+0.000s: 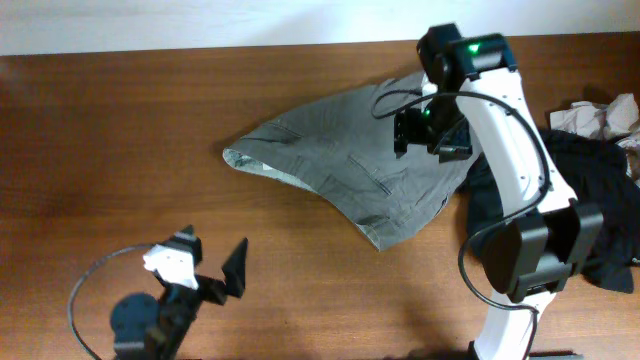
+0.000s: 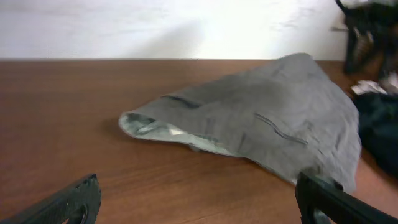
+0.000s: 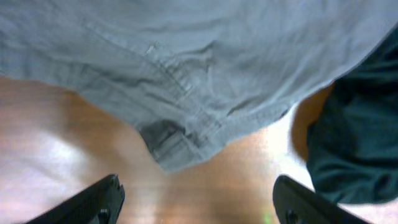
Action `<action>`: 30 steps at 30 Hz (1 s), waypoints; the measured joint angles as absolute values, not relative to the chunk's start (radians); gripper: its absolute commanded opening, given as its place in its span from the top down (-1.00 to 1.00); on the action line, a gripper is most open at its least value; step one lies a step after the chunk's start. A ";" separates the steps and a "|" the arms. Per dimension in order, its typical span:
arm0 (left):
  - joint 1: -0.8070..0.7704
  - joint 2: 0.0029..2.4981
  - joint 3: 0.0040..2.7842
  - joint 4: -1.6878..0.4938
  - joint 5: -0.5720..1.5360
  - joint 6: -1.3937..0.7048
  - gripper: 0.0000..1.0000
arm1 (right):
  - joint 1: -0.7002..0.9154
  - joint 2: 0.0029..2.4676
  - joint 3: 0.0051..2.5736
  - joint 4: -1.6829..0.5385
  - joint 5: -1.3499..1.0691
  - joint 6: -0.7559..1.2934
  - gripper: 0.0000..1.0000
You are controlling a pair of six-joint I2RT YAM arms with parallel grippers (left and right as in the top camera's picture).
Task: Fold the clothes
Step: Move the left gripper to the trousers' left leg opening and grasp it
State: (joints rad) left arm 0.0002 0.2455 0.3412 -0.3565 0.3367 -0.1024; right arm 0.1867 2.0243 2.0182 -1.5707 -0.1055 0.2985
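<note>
A grey pair of shorts (image 1: 355, 160) lies folded over on the wooden table, waistband opening at the left. It also shows in the left wrist view (image 2: 261, 121) and fills the top of the right wrist view (image 3: 186, 68). My right gripper (image 1: 430, 135) hovers above the shorts' right part, open and empty (image 3: 196, 202). My left gripper (image 1: 215, 265) is open and empty at the front left, apart from the shorts, its fingers low in the left wrist view (image 2: 199, 202).
A dark garment (image 1: 590, 190) lies heaped at the right, beside the shorts, and shows in the right wrist view (image 3: 357, 137). A pale crumpled garment (image 1: 600, 118) sits at the far right. A cable loop (image 1: 85, 300) lies by the left arm.
</note>
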 measured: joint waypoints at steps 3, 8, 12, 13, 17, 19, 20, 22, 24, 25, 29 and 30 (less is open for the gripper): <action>0.000 0.412 0.485 -0.408 0.281 -0.137 -0.99 | 0.187 2.024 1.965 -1.536 -0.105 0.298 -0.61; -0.001 0.768 0.827 -0.612 0.144 -0.162 -0.99 | 0.192 2.024 1.954 -1.533 -0.104 0.282 -0.61; -0.001 1.100 1.143 -0.788 0.093 -0.162 -0.99 | 0.205 2.024 1.951 -1.546 -0.102 0.271 -0.62; -0.001 1.168 1.200 -0.829 0.093 -0.162 -0.99 | 0.211 2.024 1.950 -1.552 -0.102 0.263 -0.62; -0.001 1.383 1.330 -0.888 0.109 -0.162 -0.91 | 0.234 2.024 1.949 -1.565 -0.102 0.244 -0.63; 0.000 1.468 1.341 -0.884 0.112 -0.163 -0.90 | 0.247 2.024 1.946 -1.565 -0.102 0.229 -0.63; 0.001 1.510 1.341 -0.879 0.114 -0.168 -0.89 | 0.252 2.024 1.942 -1.567 -0.102 0.223 -0.63; 0.008 1.579 1.341 -0.863 0.120 -0.186 -0.79 | 0.263 2.024 1.925 -1.566 -0.102 0.203 -0.62; 0.024 1.642 1.341 -0.841 0.128 -0.208 -0.61 | 0.274 2.024 1.893 -1.565 -0.102 0.180 -0.61; 0.034 1.666 1.341 -0.833 0.136 -0.213 -0.52 | 0.280 2.024 1.871 -1.562 -0.101 0.170 -0.59; 0.070 1.710 1.341 -0.808 0.181 -0.229 -0.43 | 0.317 2.022 1.749 -1.496 -0.101 0.137 -0.57; 0.077 1.710 1.341 -0.803 0.191 -0.229 -0.43 | 0.330 2.022 1.711 -1.466 -0.101 0.131 -0.56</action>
State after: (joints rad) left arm 0.0772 1.7096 1.3411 -0.8028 0.1909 -0.2295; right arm 0.3302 2.0220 1.7115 -1.4662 -0.1013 0.1307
